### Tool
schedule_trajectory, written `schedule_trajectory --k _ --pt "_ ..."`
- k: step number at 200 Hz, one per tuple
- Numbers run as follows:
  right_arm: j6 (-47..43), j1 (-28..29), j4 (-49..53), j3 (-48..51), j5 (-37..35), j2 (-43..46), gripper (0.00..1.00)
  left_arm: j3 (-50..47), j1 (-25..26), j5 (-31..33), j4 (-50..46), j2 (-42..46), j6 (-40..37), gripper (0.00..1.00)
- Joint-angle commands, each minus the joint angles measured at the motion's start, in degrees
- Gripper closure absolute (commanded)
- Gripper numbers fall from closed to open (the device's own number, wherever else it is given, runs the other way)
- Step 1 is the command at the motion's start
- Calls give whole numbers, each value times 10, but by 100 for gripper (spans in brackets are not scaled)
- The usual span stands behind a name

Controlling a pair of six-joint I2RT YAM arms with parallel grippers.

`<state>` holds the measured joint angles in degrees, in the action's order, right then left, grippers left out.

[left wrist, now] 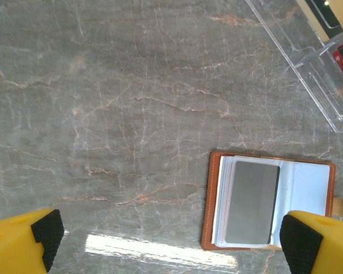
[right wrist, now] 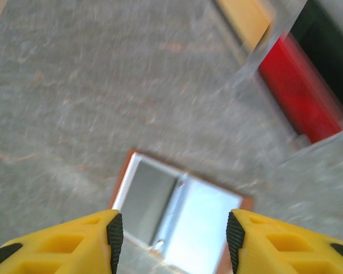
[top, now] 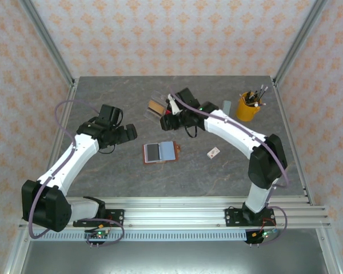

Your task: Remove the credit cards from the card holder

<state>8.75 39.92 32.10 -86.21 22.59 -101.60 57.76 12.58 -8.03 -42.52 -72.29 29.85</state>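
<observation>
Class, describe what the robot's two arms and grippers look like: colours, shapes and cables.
The left arm and right arm have white tubular links between chunky black joints, with a thin lilac cable looping along each. The left gripper and right gripper each carry two yellow fingers tipped with black pads.

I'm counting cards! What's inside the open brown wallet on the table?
Inside the card holder one grey card lies in a clear pocket; the facing pocket looks empty. Pockets stacked underneath are covered, so more cards could hide there.
</observation>
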Motion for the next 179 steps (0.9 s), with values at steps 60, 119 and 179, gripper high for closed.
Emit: schedule_trajectory --k 60,119,179 --pt "250 0 -187 112 154 -100 60 -71 -4 -117 111 -39 72 6" --pt "271 0 -210 109 173 -144 64 -88 23 -177 190 -99 110 21" --pt "266 0 -207 100 185 -162 71 -66 66 -168 211 -164 134 47"
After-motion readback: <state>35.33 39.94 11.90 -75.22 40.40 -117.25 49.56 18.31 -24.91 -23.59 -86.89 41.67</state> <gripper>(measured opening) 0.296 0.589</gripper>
